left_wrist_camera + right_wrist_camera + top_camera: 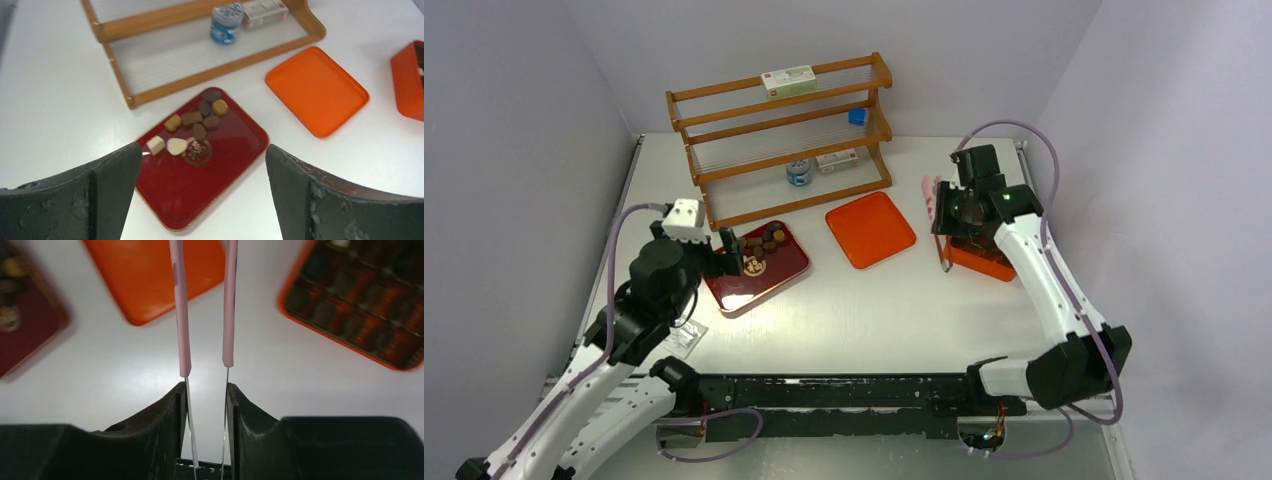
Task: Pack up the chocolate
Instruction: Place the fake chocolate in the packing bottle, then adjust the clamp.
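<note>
Ten or so bite-sized chocolate blocks (199, 131), dark brown, tan and cream-white, lie bunched in one corner of the glossy dark red tray (225, 170) with its gold emblem, toward nine o'clock from the table's (854, 310) middle in the top view. The compartmented orange box (407, 85) sits toward three o'clock, with its flat orange lid (871, 228) off and lying between them, near twelve o'clock. The box's cells are blurred in the right wrist view, so I cannot tell whether any piece is packed. With this many on the tray, most of the job looks undone.

The left arm is folded with its wrist held nearly level over the tray's left edge. The left gripper (202, 150) is spread wide and empty, with the chocolates framed between its fingers. The right arm reaches forward above the box. The right gripper (206, 405) is pinched on the pink tongs (182, 305), whose two blades stay apart and run toward twelve o'clock, tips in sight in the top view.
</note>
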Motion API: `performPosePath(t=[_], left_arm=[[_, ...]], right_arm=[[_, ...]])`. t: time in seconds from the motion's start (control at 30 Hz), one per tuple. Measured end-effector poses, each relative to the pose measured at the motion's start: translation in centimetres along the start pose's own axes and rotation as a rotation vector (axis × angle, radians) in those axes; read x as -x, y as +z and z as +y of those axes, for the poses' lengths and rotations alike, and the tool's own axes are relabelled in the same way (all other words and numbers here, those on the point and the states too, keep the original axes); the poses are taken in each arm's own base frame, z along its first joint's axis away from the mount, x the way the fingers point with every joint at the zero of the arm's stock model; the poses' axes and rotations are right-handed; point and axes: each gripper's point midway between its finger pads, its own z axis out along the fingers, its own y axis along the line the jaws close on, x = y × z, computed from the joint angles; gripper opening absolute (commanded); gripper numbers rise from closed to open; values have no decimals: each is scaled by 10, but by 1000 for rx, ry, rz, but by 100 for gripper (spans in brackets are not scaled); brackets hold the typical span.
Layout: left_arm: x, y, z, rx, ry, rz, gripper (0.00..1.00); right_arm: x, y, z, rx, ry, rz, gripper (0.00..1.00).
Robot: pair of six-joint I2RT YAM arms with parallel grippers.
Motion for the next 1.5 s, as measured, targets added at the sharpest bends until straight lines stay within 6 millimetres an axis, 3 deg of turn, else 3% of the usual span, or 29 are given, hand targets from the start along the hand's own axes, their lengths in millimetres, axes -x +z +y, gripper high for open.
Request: performPosePath(t=[0.17, 0.23, 0.4, 0.53, 0.63, 0.73, 0.9, 1.23, 1.5], left_arm=[[-10, 15, -28, -80, -61, 119, 98], [-10, 20, -40, -110, -89, 156, 91], [23, 33, -73, -201, -153, 191, 91], [51, 41, -86, -237, -198, 178, 89], [55, 49, -88, -259, -246, 198, 88], [45, 57, -95, -295, -284, 251, 88], [27, 66, -101, -316, -281, 316, 86], [-30, 63, -73, -208, -209, 400, 85], [-45, 60, -66, -188, -199, 422, 85]], right_arm=[[-1, -19, 56, 197, -111, -94, 36], [-11, -22, 87, 267, -186, -97, 36], [-37, -27, 147, 406, -320, -100, 35], [-46, -39, 186, 507, -389, -149, 35], [-53, -52, 212, 581, -439, -186, 35], [-65, -64, 234, 638, -495, -214, 35], [-78, -68, 253, 643, -558, -228, 34], [-61, -75, 255, 586, -524, -259, 34], [-67, -68, 258, 575, -526, -213, 34]])
